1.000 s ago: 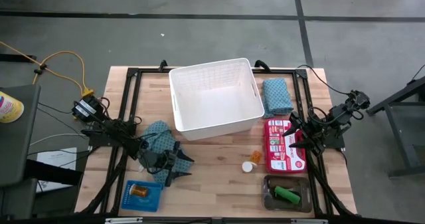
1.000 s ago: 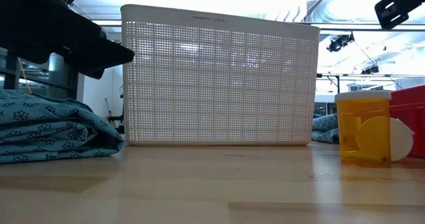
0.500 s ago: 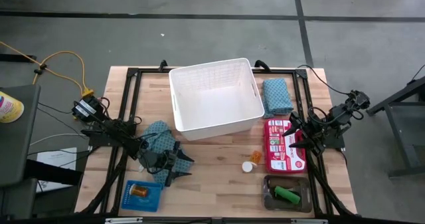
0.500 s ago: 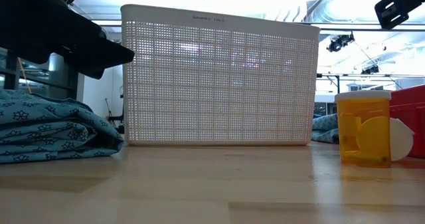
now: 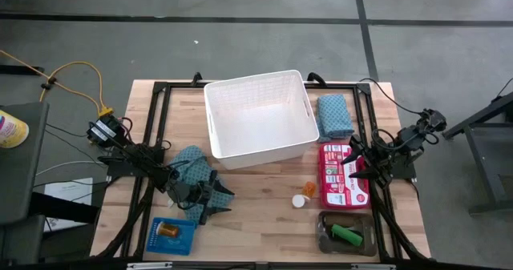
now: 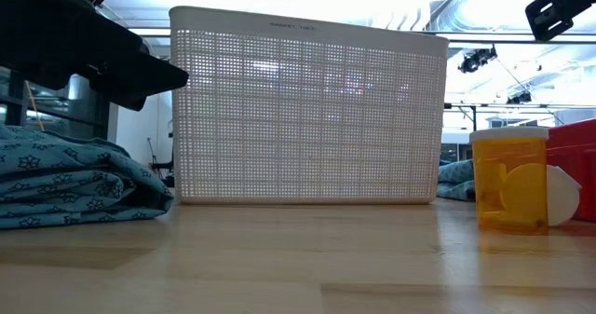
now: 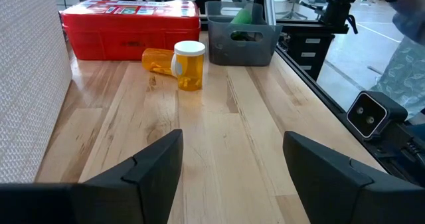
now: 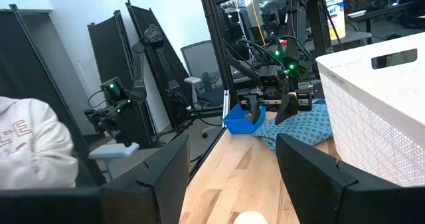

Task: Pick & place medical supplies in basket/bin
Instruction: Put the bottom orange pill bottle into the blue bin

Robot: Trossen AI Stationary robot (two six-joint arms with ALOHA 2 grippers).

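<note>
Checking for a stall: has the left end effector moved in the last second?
No. In the high view the left end effector sits at the same spot beside the teal cloth, in front of the white basket's corner, open and empty.

High cam overhead; low cam table-level; both share basket (image 5: pixel 260 118).

Bare counter (image 5: pixel 256 210) runs open from the left pincer (image 5: pixel 215 204) to the orange pill bottle (image 5: pixel 308 190) and white cap (image 5: pixel 298 200). White basket (image 5: pixel 258 118) walls off the far side. Teal cloth (image 5: pixel 191 163) crowds the left; red first-aid case (image 5: pixel 343 175) and grey tray (image 5: pixel 346 233) block the right edge. Blue mesh tray (image 5: pixel 171 235) fills the near-left corner.
</note>
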